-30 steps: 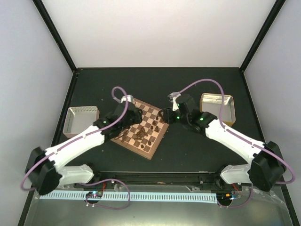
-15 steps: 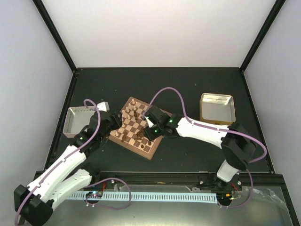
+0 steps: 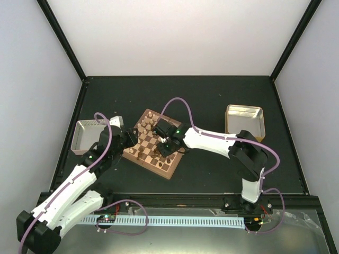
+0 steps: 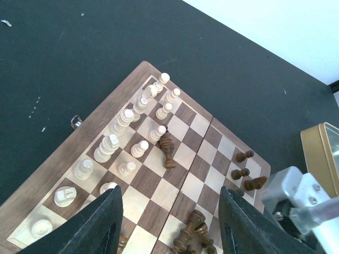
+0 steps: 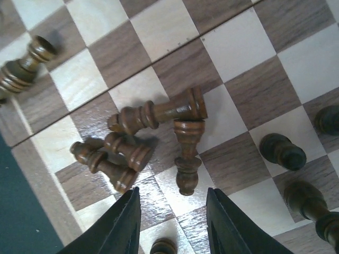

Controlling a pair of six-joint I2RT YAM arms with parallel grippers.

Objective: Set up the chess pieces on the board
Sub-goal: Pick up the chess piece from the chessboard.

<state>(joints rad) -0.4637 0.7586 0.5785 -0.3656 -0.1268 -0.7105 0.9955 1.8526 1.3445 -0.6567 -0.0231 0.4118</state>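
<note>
Board [image 4: 53, 172]: middle of tabletop [image 3: 212, 95]; cream pieces [image 4: 140, 148] standing in rows, dark pieces [image 5: 153, 114] toppled in a heap.
Right gripper [image 5: 173, 211]: jaws apart, empty, above heap; should single out one outer piece, pinching across its stem.
Left gripper [image 4: 169, 211]: jaws apart, empty.

Board [image 4: 159, 185]: on counter [image 3: 212, 95], cornerwise, between two trays.
Left tray [image 3: 87, 135]: near board's left corner.
Right tray [image 3: 243, 121]: well apart, back-right.
Standing pieces [image 4: 127, 119]: two rows along board's far-left edge.
Toppled pieces [image 5: 153, 114]: heaped toward its near-right side.
</note>
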